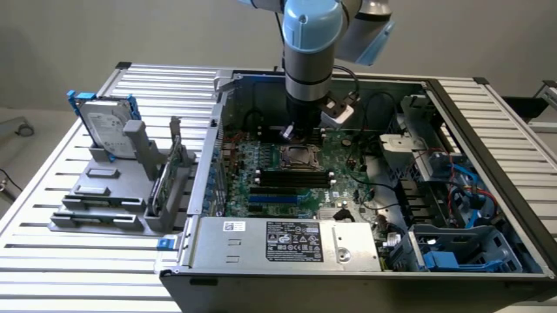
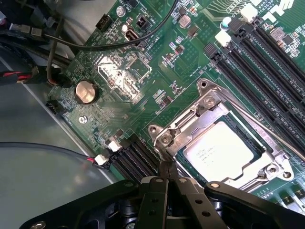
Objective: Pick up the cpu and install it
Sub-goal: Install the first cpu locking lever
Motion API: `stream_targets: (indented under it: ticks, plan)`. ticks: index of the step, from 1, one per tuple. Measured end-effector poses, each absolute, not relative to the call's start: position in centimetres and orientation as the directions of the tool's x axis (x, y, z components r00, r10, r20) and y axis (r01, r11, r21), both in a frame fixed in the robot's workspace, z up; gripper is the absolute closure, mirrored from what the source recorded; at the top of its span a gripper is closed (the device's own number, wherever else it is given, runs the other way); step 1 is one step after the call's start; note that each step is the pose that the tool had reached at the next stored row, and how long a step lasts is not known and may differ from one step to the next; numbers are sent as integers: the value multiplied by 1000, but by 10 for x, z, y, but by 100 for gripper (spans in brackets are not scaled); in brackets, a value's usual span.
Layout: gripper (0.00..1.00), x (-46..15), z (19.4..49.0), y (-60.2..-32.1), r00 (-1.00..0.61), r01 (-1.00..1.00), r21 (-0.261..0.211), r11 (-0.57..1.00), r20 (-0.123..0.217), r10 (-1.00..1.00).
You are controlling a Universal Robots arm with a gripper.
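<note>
Faintly printed, unreadable lettering marks the cpu (image 2: pixel 220 153) in its socket frame (image 2: pixel 205 107).

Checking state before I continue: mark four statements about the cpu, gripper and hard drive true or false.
1. The cpu lies in the socket frame. True.
2. The gripper holds the cpu. False: it is shut on nothing, beside the frame.
3. The hard drive stands in the rack outside the case. True.
4. The gripper is over the rack. False: it is inside the case, above the motherboard.
</note>
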State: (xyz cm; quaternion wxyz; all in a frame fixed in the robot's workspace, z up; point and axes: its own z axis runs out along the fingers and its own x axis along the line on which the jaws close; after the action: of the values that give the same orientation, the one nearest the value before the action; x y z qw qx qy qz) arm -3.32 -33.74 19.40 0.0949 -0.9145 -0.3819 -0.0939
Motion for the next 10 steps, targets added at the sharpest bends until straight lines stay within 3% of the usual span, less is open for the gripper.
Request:
stream_targets:
  ticks: [10]
  plan:
    - [89, -39, 204, -343, 692, 715, -118, -689, 260, 673]
